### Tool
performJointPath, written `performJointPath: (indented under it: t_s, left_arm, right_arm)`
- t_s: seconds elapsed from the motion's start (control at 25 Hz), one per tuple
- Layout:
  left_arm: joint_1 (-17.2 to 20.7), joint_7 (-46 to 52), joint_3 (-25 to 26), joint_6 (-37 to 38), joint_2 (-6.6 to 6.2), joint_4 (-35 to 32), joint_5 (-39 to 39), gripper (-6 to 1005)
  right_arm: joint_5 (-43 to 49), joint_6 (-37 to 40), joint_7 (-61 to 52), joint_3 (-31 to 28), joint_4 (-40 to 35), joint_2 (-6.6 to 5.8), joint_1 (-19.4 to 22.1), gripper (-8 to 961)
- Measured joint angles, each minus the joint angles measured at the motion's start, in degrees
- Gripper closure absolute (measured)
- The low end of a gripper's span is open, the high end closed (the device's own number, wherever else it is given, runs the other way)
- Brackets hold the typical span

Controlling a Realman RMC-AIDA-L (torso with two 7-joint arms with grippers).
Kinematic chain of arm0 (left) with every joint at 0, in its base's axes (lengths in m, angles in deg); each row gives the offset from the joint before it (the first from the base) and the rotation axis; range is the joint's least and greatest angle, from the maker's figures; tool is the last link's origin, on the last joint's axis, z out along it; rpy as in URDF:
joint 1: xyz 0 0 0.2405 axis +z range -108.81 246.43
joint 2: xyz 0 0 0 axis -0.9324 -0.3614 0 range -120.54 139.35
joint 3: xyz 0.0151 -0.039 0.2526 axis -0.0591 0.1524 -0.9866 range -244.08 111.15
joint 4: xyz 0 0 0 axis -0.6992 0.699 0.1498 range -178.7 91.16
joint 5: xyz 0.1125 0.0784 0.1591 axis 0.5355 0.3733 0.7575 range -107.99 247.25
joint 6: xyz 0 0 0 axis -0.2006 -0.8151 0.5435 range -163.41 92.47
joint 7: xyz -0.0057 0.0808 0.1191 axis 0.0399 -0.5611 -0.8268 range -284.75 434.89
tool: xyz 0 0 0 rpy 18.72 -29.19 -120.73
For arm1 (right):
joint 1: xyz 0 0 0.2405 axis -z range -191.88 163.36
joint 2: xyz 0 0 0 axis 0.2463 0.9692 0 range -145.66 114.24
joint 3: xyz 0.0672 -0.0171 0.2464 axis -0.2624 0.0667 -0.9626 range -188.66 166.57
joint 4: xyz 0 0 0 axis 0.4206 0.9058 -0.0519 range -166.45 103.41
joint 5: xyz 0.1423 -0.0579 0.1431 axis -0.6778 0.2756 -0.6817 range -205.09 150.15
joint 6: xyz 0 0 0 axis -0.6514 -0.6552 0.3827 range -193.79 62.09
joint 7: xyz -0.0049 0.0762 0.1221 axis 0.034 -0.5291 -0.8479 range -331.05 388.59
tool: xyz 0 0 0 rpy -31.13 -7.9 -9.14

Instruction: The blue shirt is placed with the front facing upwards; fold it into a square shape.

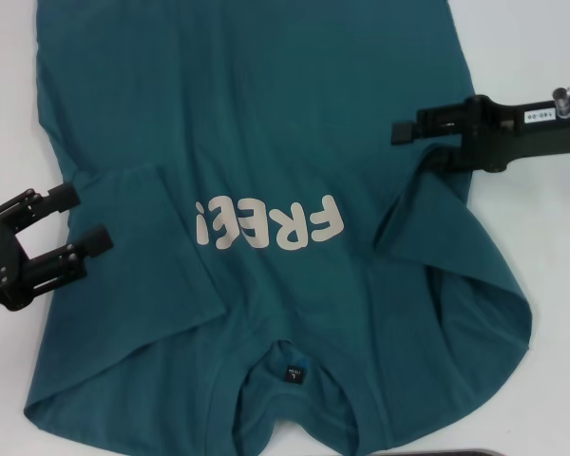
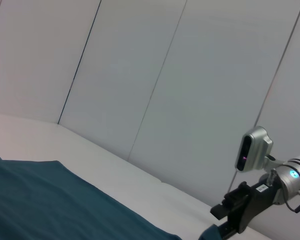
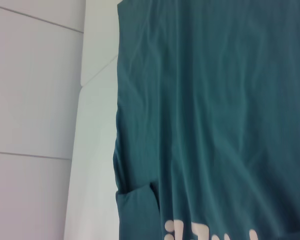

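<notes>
blue shirt (image 1: 266, 123) flat | left hand (image 1: 71, 223) spread at sleeve | right hand (image 1: 408, 142) pinching shirt edge

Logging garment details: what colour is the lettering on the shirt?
Cream-white lettering on the blue shirt; head view shows it best.

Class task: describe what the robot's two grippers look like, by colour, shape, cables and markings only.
The left gripper is matte black with two slim fingers ending in blocky pads. The right gripper is black too, with a white printed label, a silver wrist ring and a thin dark cable.
</notes>
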Motion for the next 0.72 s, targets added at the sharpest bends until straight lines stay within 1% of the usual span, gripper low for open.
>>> performJointPath:
  t_s: [0.2, 0.44, 0.6, 0.72]
  left_arm:
    - [0.2, 0.0, 0.0, 0.0, 0.0, 0.0, 0.0, 187]
    - [0.2, 0.0, 0.0, 0.0, -0.05, 0.0, 0.0, 187]
    - [0.3, 0.0, 0.0, -0.4, -0.07, 0.0, -0.8, 187]
    - [0.4, 0.0, 0.0, -0.6, -0.16, -0.1, -1.3, 187]
  right_arm:
    - [0.2, -1.5, 0.1, 0.8, 0.1, 0.18, -0.9, 302]
    - [0.4, -2.4, -1.2, 1.1, 0.1, 0.14, -1.0, 296]
    - [0.4, -2.4, -2.1, 2.7, 0.1, -0.41, -1.1, 296]
    - [0.9, -2.2, -4.5, 5.7, -0.2, -1.29, -1.7, 295]
